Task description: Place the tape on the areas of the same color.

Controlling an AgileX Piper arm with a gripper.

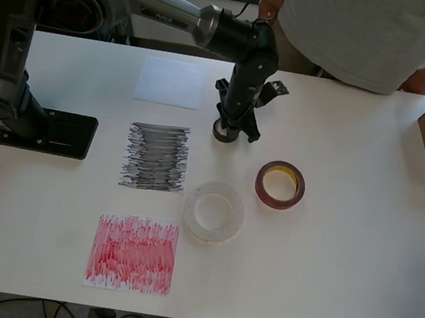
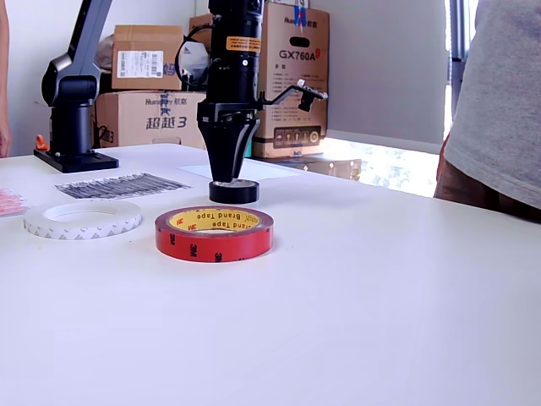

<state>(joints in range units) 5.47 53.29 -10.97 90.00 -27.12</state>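
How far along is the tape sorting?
Done: nothing, all three patches are bare. In hand: the gripper is down on the black roll, which sits on the table. Left: black roll to the black patch, red roll to the red patch, white roll to the white sheet.

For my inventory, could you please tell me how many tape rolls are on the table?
3: black roll under the tool, red roll on bare table, white roll beside the black patch.

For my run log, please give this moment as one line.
tool down on black tape | jaw state unclear | red tape, white tape on table, off patches
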